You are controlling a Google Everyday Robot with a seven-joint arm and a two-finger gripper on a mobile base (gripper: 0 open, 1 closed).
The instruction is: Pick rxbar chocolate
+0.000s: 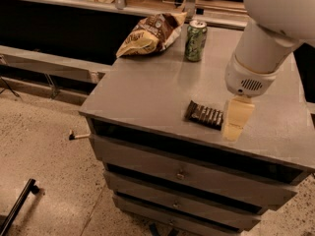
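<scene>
We see the rxbar chocolate (204, 115) lying flat near the front edge of the grey worktop (147, 87). The tool (236, 121) hangs just at its right end; we cannot tell if it is spread or pressed together. A chip bag (147, 33) and a green can (195, 40) are at the back, well apart from the bar.

The snack bar (203, 114) lay flat on the grey tabletop (157, 82), close to the front edge and right of the middle. It was a small dark brown-black rectangle with pale marks across the wrapper, its long side running left to right and slightly slanted. The tool (233, 129) hung at its right end, hiding that end; contact could not be told.
</scene>
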